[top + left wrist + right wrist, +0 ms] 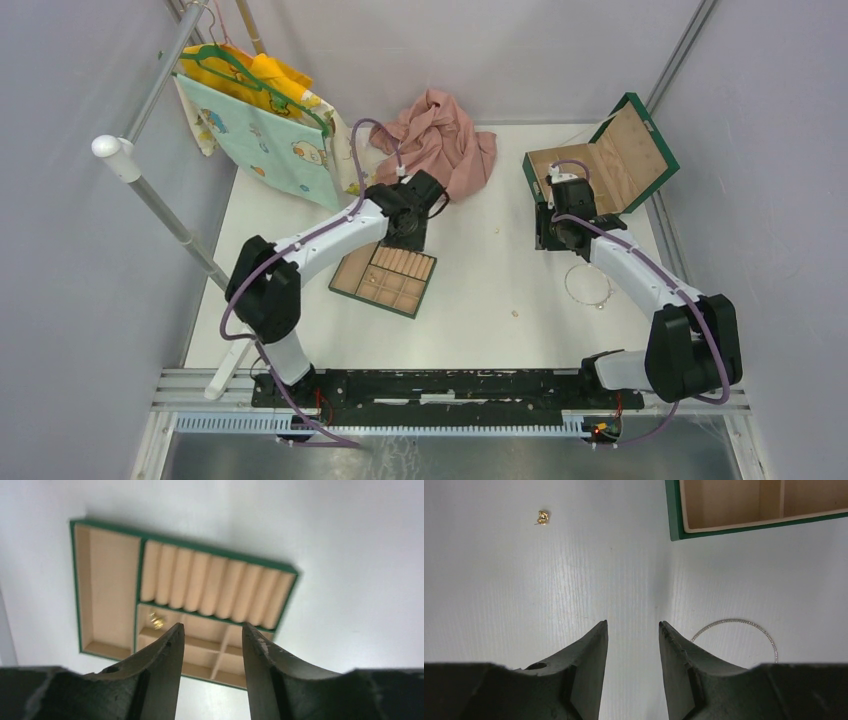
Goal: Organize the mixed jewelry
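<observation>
A small pale-gold piece (pixel 156 621) lies in a far-left small compartment of the tan tray (pixel 107 585). My left gripper (pixel 212 627) hangs open above the tray's small compartments, nothing between its fingers. In the top view it (pixel 405 238) is over the tray's (pixel 352 270) far edge. Another gold piece (pixel 542 517) lies on the table ahead and left of my open, empty right gripper (pixel 633 624). The silvery wire loop (pixel 736 622) lies just right of its right finger. From above, the loop (pixel 588 285) is near the right arm, and a gold piece (pixel 515 313) sits mid-table.
An open green box (pixel 600 160) stands at the back right, its corner (pixel 676 510) ahead of the right gripper (pixel 553 238). A pink cloth (pixel 440 140) is heaped at the back centre. Hung cloths on a rack (pixel 265 120) fill the back left.
</observation>
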